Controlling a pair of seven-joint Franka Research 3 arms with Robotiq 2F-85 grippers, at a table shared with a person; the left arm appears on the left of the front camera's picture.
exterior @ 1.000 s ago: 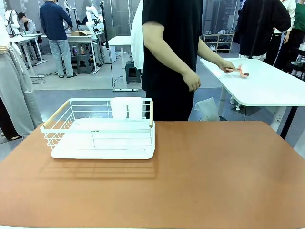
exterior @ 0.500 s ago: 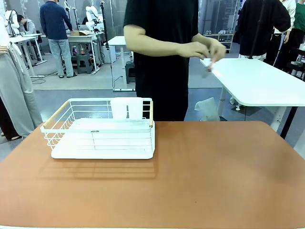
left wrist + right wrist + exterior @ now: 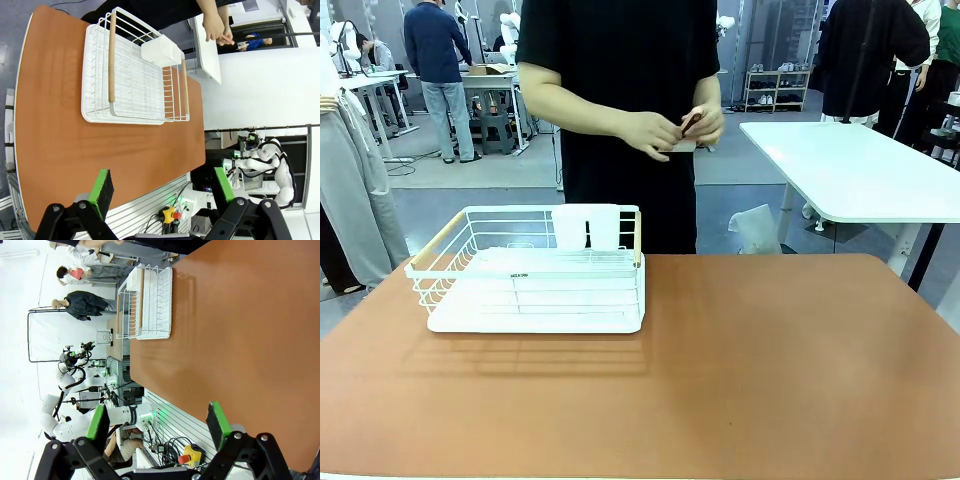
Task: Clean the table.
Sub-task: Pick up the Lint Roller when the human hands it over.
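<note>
**Both grippers spread wide above the terracotta table, person at its far edge**

In the left wrist view, the left gripper (image 3: 162,186) hung above the table's near edge. Its green pads (image 3: 102,187) stood far apart with nothing between them. In the right wrist view, the right gripper (image 3: 156,421) was likewise wide open and held nothing. It was raised over the robot's side of the table.

The table (image 3: 770,370), reddish-brown with rounded corners, ran across the whole front view from the near edge to the person's waist. On its far left part sat a white wire dish rack (image 3: 535,270) on a white tray, with wooden bars along its two short ends. A white holder (image 3: 586,227) was clipped on the rack's far rail.

Just beyond the far edge stood a person in a black shirt (image 3: 620,50). Both the person's hands (image 3: 655,132) were brought together at chest height. They held something small, partly reddish, that could not be made out.

Farther right, apart from the big table, stood a white-topped table (image 3: 860,170) with white legs. Behind it were more people and workbenches.
</note>
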